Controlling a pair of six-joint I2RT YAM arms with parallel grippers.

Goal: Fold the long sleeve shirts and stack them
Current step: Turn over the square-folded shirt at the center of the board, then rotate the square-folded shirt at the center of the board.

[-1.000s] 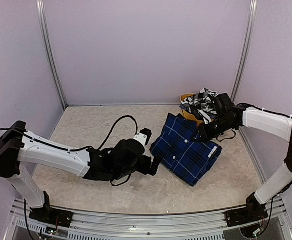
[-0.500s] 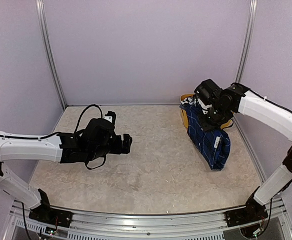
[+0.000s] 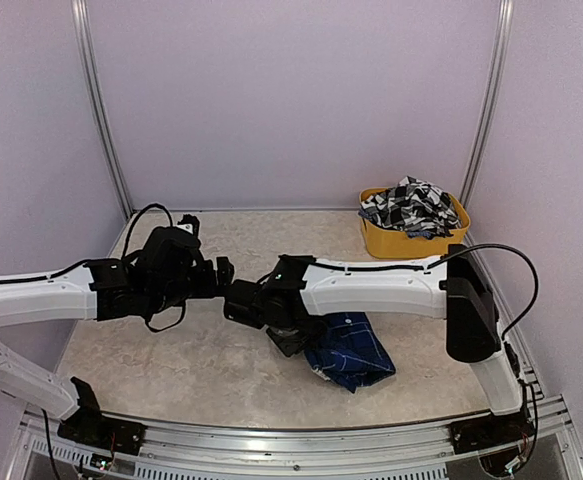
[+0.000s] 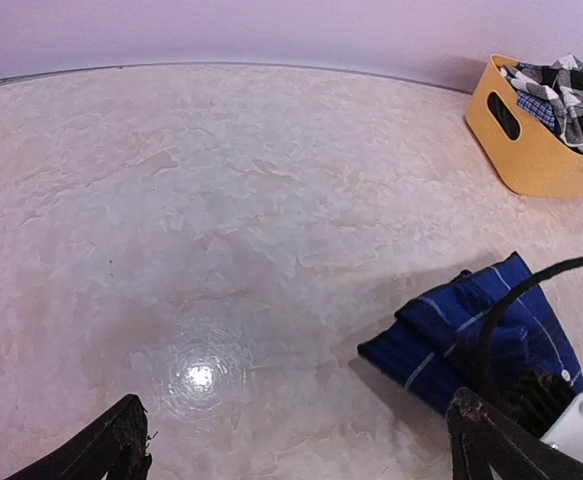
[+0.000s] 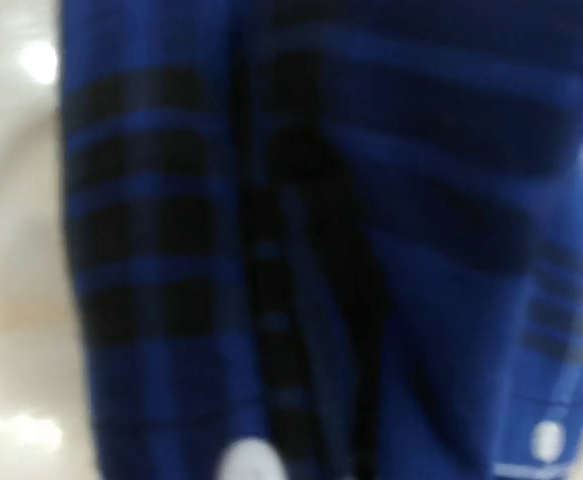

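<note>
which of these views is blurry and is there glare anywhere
Right wrist view: the blue shirt fills the frame, too close and badly out of focus, its plaid bands smeared. Left wrist view: sharp, with one round bright glare spot on the table. Top external view: evenly lit and in focus, soft shadows only.

Beige marbled table: blue plaid shirt bunched near front, yellow tub far right corner.

Bright, even overhead light, round glare on the table, soft shadows, right wrist view blurred
</note>
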